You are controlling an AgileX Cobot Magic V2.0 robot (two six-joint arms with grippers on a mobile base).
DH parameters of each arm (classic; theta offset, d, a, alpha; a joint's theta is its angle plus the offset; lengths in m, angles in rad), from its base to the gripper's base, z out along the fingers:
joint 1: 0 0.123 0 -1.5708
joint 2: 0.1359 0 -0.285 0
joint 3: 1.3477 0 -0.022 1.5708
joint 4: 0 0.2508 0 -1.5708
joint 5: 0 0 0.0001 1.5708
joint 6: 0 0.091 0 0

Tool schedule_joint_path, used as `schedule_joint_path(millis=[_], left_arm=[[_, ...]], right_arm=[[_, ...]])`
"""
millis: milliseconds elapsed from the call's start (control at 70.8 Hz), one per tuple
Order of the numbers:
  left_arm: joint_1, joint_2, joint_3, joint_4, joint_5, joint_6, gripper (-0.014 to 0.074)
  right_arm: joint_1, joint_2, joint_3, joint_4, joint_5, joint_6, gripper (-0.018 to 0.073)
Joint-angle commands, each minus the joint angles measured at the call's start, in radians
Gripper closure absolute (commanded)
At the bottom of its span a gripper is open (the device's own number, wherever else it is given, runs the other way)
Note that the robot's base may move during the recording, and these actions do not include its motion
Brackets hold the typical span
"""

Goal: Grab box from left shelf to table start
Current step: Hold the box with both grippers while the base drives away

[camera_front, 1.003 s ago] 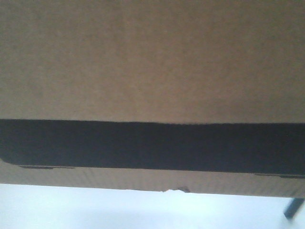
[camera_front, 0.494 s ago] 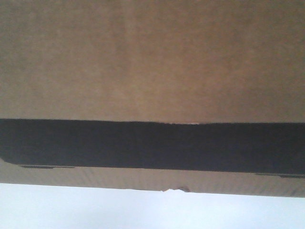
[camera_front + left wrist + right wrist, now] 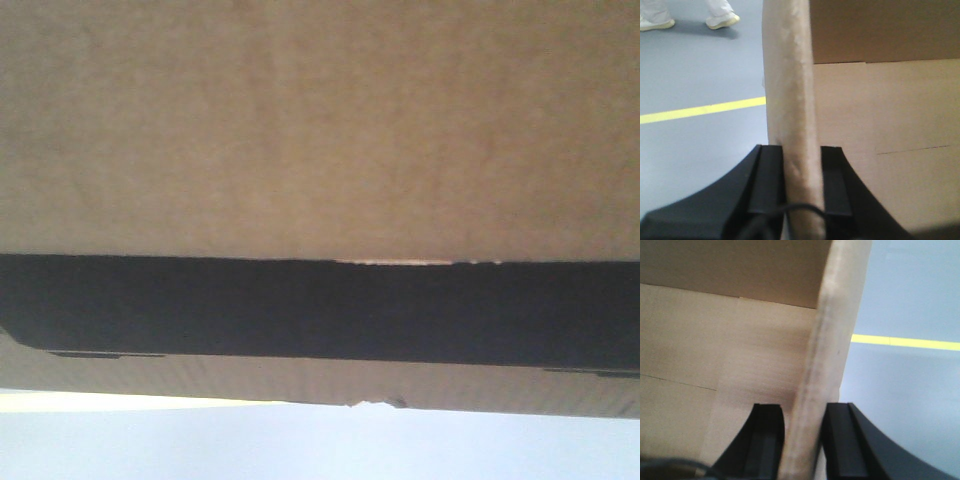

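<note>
The brown cardboard box (image 3: 320, 130) fills the front view, its black printed panel (image 3: 320, 308) running across the lower part. In the left wrist view my left gripper (image 3: 801, 150) is shut on the box's left wall (image 3: 792, 100), one black finger on each side of the cardboard edge. In the right wrist view my right gripper (image 3: 804, 412) is shut on the box's right wall (image 3: 832, 340) in the same way. The box's open inside (image 3: 715, 350) shows between the two walls. The left shelf is out of view.
Grey floor with a yellow line (image 3: 700, 111) lies under the box on both sides; the yellow line (image 3: 905, 341) also shows on the right. A person's feet in white shoes (image 3: 722, 20) stand on the floor at the far left.
The box has shifted slightly in the front view. A yellow strip now shows below its lower left edge, and the dark leg at the lower right has gone from view.
</note>
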Motion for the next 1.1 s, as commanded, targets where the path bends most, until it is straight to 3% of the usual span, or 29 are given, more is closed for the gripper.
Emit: schedule_joint_path(millis=[0,1088], left_arm=[[-0.030,-0.008,-0.037,-0.225,-0.140,0.017,0.0700],[-0.030,-0.008,-0.035,-0.225,-0.140,0.017,0.0700]], right_arm=[[0.010,0.006,-0.032,0.148,-0.144,-0.011,0.0502],[0.010,0.007,-0.032,0.148,-0.143,-0.011,0.0502]])
